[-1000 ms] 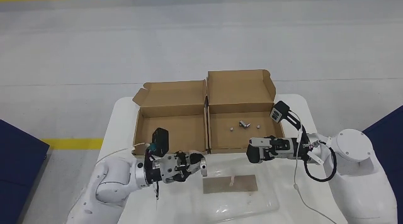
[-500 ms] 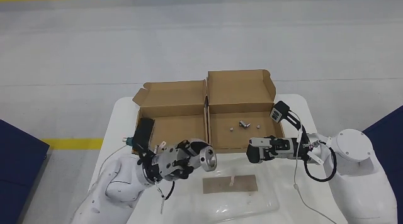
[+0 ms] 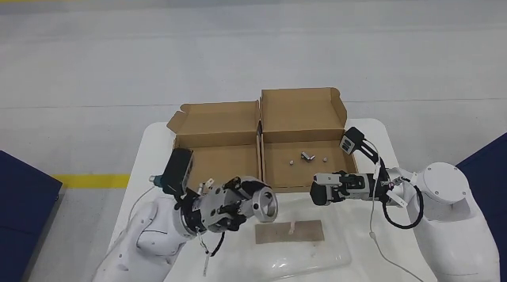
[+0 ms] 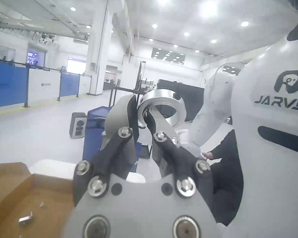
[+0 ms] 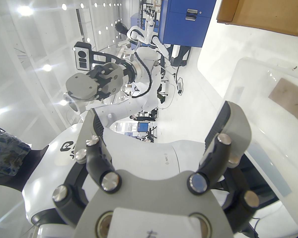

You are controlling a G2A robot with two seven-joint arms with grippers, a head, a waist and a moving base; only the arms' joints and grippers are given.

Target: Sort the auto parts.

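Left gripper is clamped on the ring, pinching one wall only: one finger through the bore, the other outside. In the top view the ring is held off the table, just in front of the boxes near their shared wall and behind the clear tray. Right gripper has its jaws wide apart with nothing in them; it sits by the front edge of the right box, apart from the ring. Risk: smooth metal held on a thin wall, so the ring could pivot or slip out on a fast swing. Released here it would probably hit the table or the box wall, not land inside. Wrong-box risk too, since the right box has small parts and the left box looks bare. The ring is short with no real long axis; its bore looks to face sideways toward the right arm, tipped up a little.
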